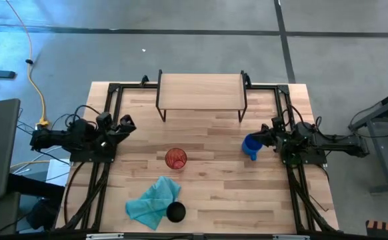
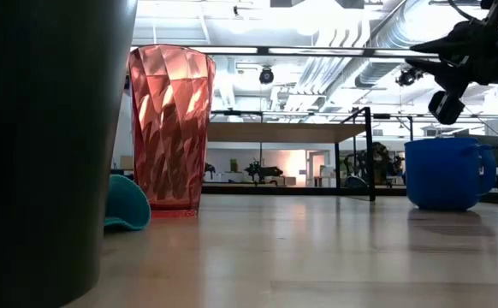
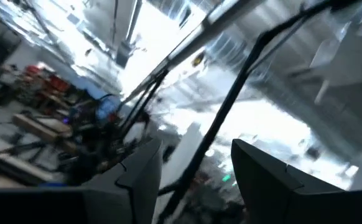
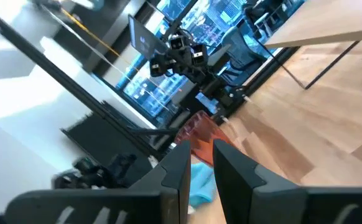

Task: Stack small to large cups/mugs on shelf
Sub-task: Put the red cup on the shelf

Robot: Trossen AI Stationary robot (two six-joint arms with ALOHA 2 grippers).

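Mug (image 1: 251, 146) upright on desk (image 1: 214, 193), just beside right gripper (image 1: 266, 137), jaws nearly together, empty. Tumbler (image 1: 176, 158) mid-desk, black cup (image 1: 175, 212) by cloth (image 1: 153, 203). Shelf (image 1: 201, 91) bare. Left gripper (image 1: 124, 125) moving, jaws apart.

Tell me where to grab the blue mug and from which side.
Best guess: take the blue mug by its rim wall, coming from above. It stands upright with its mouth open, and the right gripper is right beside it. Its handle sticks out sideways, so place the jaws across the wall away from it. The mug stands clear of the red tumbler.
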